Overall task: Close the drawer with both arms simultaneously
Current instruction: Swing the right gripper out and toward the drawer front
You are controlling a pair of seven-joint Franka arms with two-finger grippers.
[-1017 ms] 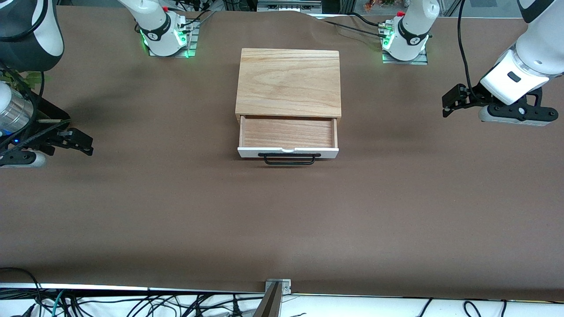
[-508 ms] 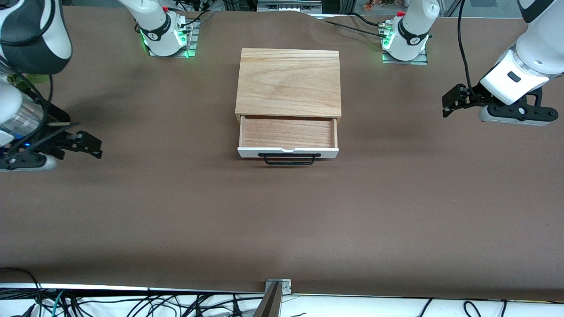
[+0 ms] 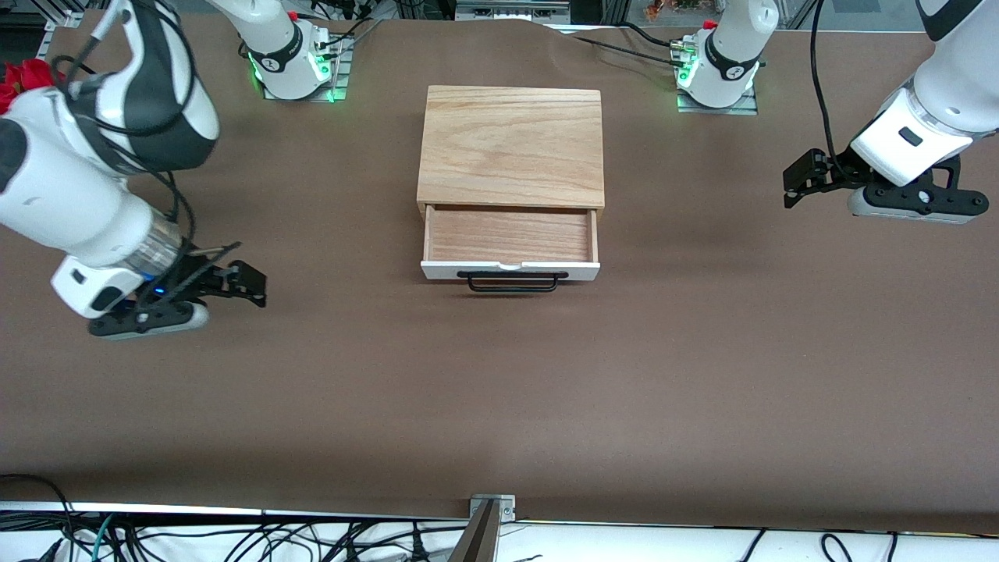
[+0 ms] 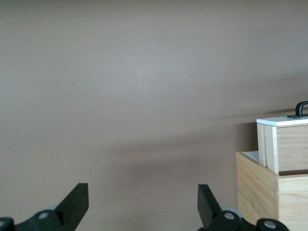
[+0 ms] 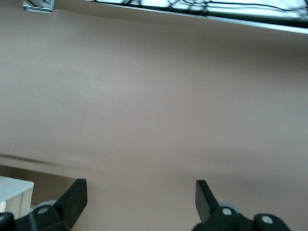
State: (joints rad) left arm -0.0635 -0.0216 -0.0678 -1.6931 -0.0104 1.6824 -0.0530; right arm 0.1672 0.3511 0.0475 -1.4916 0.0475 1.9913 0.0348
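Observation:
The light oak box (image 3: pixel 511 144) stands mid-table between the arm bases. Its drawer (image 3: pixel 510 238) is pulled out toward the front camera and is empty, with a white front panel (image 3: pixel 437 271) and black wire handle (image 3: pixel 512 282). My right gripper (image 3: pixel 254 285) is open over the bare table toward the right arm's end, about level with the drawer front. My left gripper (image 3: pixel 792 187) is open over the table toward the left arm's end. The left wrist view shows its gripper (image 4: pixel 142 204) empty, with the drawer (image 4: pixel 286 144) side-on. The right wrist view shows its gripper (image 5: pixel 139 198) empty.
The brown table cover (image 3: pixel 499 390) is bare round the box. The two arm bases (image 3: pixel 293 66) (image 3: pixel 718 74) stand near the table's top edge. A metal bracket (image 3: pixel 492 507) and loose cables (image 3: pixel 234 538) lie along the edge nearest the front camera.
My right arm has swung in from the table's end toward the drawer, its gripper now nearer the box. The left arm and the drawer have not moved.

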